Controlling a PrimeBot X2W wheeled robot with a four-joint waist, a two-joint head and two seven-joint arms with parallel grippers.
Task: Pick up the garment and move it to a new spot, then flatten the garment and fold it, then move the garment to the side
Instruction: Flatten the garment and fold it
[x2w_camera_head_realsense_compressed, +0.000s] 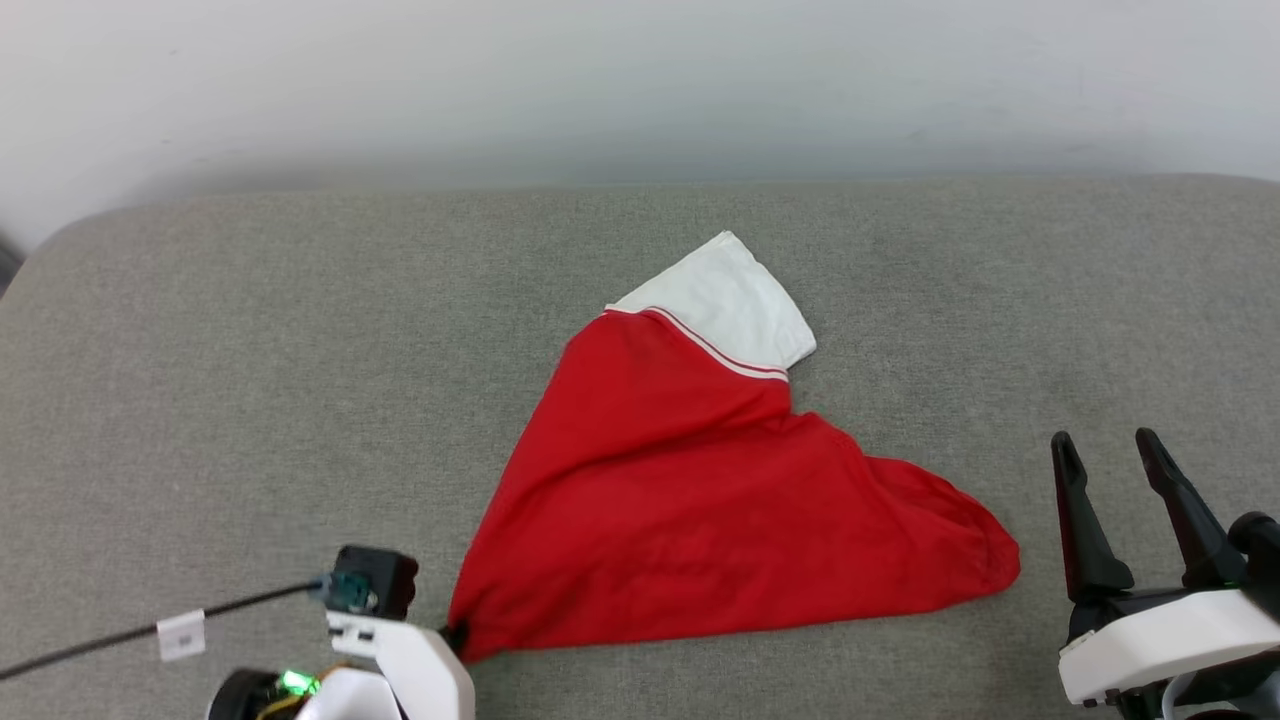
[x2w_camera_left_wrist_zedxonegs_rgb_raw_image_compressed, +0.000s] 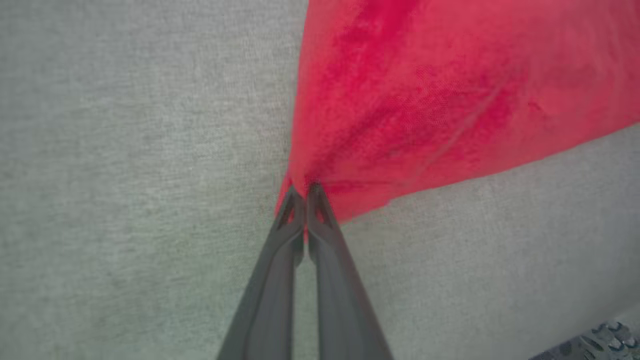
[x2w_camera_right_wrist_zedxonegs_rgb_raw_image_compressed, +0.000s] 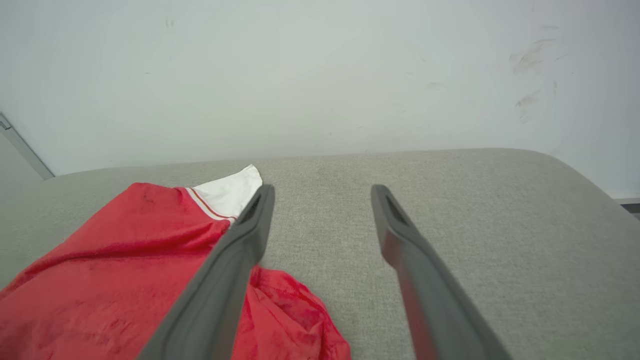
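Left hand (x2w_camera_left_wrist_zedxonegs_rgb_raw_image_compressed: 304, 192) is pinching, fully closed, a corner of the crumpled red jersey (x2w_camera_head_realsense_compressed: 700, 500) with its white stripe-trimmed sleeve (x2w_camera_head_realsense_compressed: 730, 300), lying on the grey surface (x2w_camera_head_realsense_compressed: 200, 350), while the right hand (x2w_camera_head_realsense_compressed: 1103, 440) is hovering wide open nearby.

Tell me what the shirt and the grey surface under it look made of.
The shirt: thin red knit, probably a synthetic mesh; the left wrist view shows fine pitted texture, and it drapes in soft folds. The grey surface: matte woven upholstery fabric, seemingly padded; heathered threads and rounded corners suggest a cushion.
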